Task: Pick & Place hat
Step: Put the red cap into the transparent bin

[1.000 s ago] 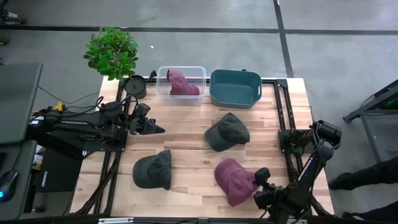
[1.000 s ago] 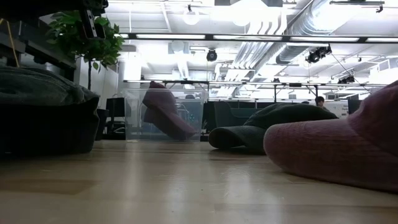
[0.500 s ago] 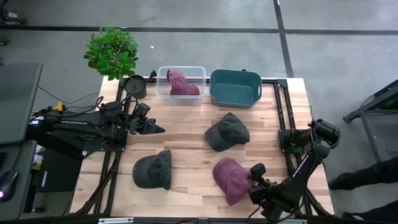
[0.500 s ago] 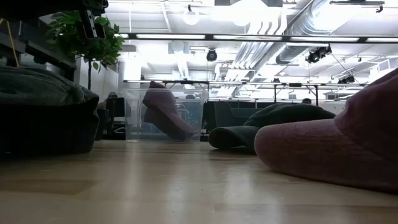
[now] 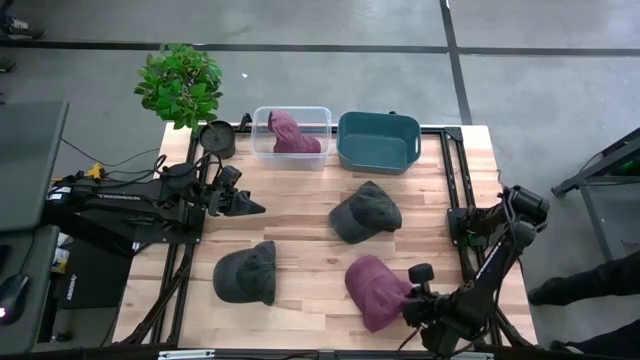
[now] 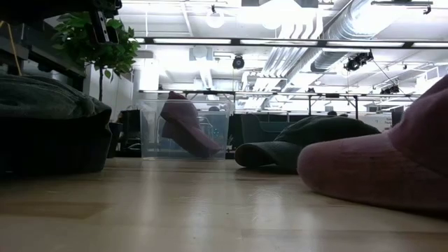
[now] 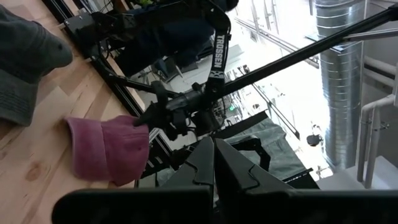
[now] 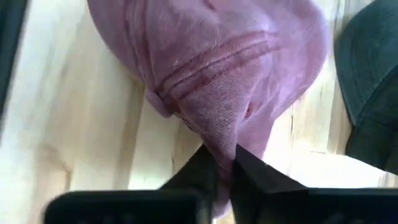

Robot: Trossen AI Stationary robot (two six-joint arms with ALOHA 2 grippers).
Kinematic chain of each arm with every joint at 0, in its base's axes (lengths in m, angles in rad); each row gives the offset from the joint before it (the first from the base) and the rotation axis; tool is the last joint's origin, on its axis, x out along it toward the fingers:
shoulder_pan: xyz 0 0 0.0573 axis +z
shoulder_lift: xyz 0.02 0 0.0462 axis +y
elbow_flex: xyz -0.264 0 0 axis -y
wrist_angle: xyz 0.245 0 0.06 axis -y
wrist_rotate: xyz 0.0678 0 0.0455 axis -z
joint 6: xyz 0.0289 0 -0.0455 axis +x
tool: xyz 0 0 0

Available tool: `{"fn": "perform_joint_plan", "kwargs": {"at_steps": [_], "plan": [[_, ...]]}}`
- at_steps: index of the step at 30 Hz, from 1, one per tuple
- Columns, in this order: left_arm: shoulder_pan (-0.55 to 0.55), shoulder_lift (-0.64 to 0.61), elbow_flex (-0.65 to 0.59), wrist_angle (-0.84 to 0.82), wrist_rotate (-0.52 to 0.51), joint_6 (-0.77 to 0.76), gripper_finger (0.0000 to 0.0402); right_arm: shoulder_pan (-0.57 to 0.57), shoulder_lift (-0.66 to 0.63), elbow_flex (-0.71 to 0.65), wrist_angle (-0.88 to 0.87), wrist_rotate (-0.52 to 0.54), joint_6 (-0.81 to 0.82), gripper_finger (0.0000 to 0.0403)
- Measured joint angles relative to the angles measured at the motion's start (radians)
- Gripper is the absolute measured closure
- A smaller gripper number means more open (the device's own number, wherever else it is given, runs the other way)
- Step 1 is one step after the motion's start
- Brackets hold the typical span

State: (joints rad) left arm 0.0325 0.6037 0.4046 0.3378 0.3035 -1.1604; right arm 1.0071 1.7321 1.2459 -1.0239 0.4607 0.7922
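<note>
A maroon hat [image 5: 374, 288] lies on the wooden table near its front right; it also shows in the right wrist view [image 8: 211, 68] and the low view [image 6: 392, 171]. My right gripper [image 5: 410, 300] [image 8: 222, 163] is at the hat's right side, shut on its cloth. My left gripper [image 5: 256, 208] [image 7: 214, 163] hovers shut and empty at the table's left. Two dark grey hats [image 5: 365, 212] [image 5: 245, 272] rest crown up on the table. Another maroon hat [image 5: 290, 133] leans inside the clear bin [image 5: 262, 150]. My right gripper pinches a raised fold of the maroon hat's cloth [image 8: 219, 134] at the hat's right side between its two fingers [image 8: 198, 169]. It comes in low from the table's right near corner. The hat rests on the table, its cloth gathered into a ridge at the fingers.
A teal bin [image 5: 378, 142] stands at the back beside the clear bin. A potted plant [image 5: 180, 82] and a black cup [image 5: 217, 138] are at the back left. Metal arm frames [image 5: 455, 190] run along both table sides.
My right gripper has pushed in against the maroon hat's right side and shut on its cloth. The hat slid slightly toward the table's left, then came back a little; it stays on the table.
</note>
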Motion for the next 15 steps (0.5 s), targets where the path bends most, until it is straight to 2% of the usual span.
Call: {"fn": "perform_joint_plan", "kwargs": {"at_steps": [8, 15], "plan": [[0.0, 0.0, 0.0, 0.0, -0.003, 0.0, 0.0402, -0.037, 0.0, 0.12, -0.116, -0.006, 0.158, 0.0394], [0.0, 0.0, 0.0, 0.002, -0.003, 0.001, 0.0402, -0.079, 0.0, 0.227, -0.225, 0.044, 0.257, 0.0397]]}}
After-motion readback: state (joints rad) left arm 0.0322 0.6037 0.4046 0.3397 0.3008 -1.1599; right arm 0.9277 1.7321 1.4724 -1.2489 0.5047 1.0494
